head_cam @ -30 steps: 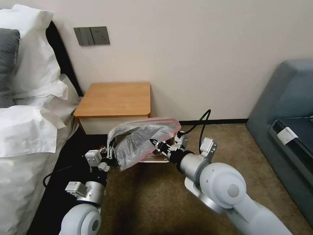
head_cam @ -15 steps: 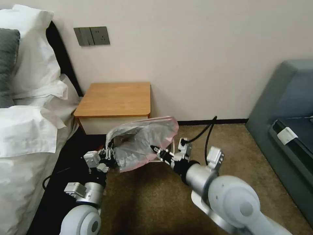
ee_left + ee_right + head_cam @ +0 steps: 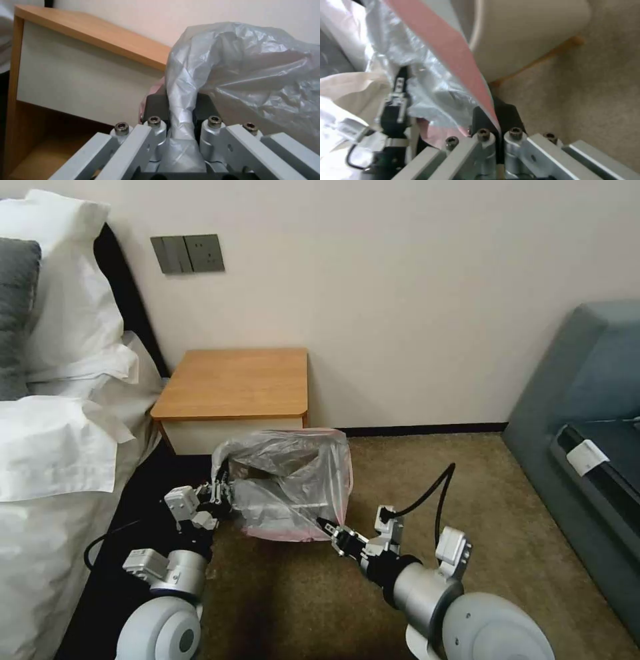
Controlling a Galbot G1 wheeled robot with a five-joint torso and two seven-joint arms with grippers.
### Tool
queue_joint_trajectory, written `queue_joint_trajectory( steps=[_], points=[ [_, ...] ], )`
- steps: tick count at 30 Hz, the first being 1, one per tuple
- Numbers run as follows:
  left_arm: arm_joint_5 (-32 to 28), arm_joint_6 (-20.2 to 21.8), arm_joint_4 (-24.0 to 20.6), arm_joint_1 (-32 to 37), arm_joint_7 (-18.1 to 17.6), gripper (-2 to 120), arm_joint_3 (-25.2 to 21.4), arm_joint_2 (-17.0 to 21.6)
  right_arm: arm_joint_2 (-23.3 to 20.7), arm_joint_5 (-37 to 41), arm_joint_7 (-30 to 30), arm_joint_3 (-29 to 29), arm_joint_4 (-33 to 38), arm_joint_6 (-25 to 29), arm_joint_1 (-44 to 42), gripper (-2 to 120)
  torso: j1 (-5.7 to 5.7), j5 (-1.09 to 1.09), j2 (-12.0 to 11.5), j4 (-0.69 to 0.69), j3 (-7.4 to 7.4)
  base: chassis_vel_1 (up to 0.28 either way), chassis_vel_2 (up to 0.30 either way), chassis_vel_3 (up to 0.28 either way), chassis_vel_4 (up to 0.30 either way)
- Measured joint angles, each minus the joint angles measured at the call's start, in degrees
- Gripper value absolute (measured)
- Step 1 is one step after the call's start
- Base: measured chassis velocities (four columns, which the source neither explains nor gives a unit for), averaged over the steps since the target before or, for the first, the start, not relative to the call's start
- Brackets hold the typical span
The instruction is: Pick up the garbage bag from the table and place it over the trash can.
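Nearest me, at about 5 o'clock in my head view, my right end effector (image 3: 328,525) sits low over the carpet (image 3: 427,473), its fingers pressed together on the pink-red edging of the garbage bag (image 3: 293,487). My right wrist view shows that pink strip running straight between the black pads (image 3: 511,117). At about 7 o'clock my left end effector (image 3: 223,493) is clamped on a twisted grey fold at the bag's opposite side; my left wrist view has that fold pinched between both pads (image 3: 156,107).

The bag is stretched between my two end effectors, long axis running roughly 8 o'clock to 4 o'clock, mouth spread wide and facing up and toward me. It hangs in front of the nightstand (image 3: 237,380), touching neither its top nor, as far as I can tell, the floor. Through the film I think I see the trash can (image 3: 526,32) under it, its cream wall clear in my right wrist view. Beyond, at 12 o'clock, stands the wall (image 3: 400,280).
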Motion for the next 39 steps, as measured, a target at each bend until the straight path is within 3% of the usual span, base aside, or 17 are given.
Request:
queue_joint_trajectory(
  steps=[7, 11, 17, 22, 28, 35, 39],
  points=[
    [-0.8, 0.4, -0.4, 0.1, 0.0, 9, -0.2, -0.1, -0.5, -1.9, -1.4, 2.9, -0.9, -0.6, -0.9, 0, 0.00, 0.00, 0.0, 0.00, 0.00, 0.000, 0.000, 0.000, 0.000],
    [-1.0, 0.5, -0.6, 0.6, 0.1, 9, -0.4, -0.3, -0.9, -7.9, -4.6, 3.3, -2.5, -0.4, -0.3, 0, 0.00, 0.00, 0.0, 0.00, 0.00, 0.000, 0.000, 0.000, 0.000],
    [-1.0, 0.5, -0.7, 1.0, 0.5, 9, -0.6, -0.3, -1.0, -10.7, -5.9, 3.3, -3.3, -0.4, 1.4, 0, 0.00, 0.00, 0.0, 0.00, 0.00, 0.000, 0.000, 0.000, 0.000],
    [-1.0, 0.4, -0.8, 1.4, 0.7, 9, -0.7, -0.3, -1.3, -12.7, -6.4, 3.7, -4.6, 0.1, 2.3, 20, 0.00, 0.00, 0.0, 0.00, 0.00, 0.000, 0.000, 0.000, 0.000],
    [-0.9, 0.3, -0.8, 1.5, 1.2, 9, -0.7, -0.3, -1.1, -13.5, -6.5, 3.7, -6.6, 0.5, 4.0, 13, 0.00, 0.00, 0.0, 0.00, 0.00, 0.000, 0.000, 0.000, 0.000],
    [-1.0, 0.3, -1.1, 2.1, 1.7, 9, -1.0, -0.1, -1.0, -15.0, -8.0, 3.5, -9.8, 0.9, 6.9, 32, 0.00, 0.00, 0.0, 0.00, 0.00, 0.000, 0.000, 0.000, 0.000],
    [-1.0, 0.3, -1.2, 2.6, 2.2, 9, -1.2, 0.0, -1.1, -15.2, -8.4, 3.6, -11.0, 1.0, 8.1, 34, 0.00, 0.00, 0.0, 0.00, 0.00, 0.000, 0.000, 0.000, 0.000]
  ],
)
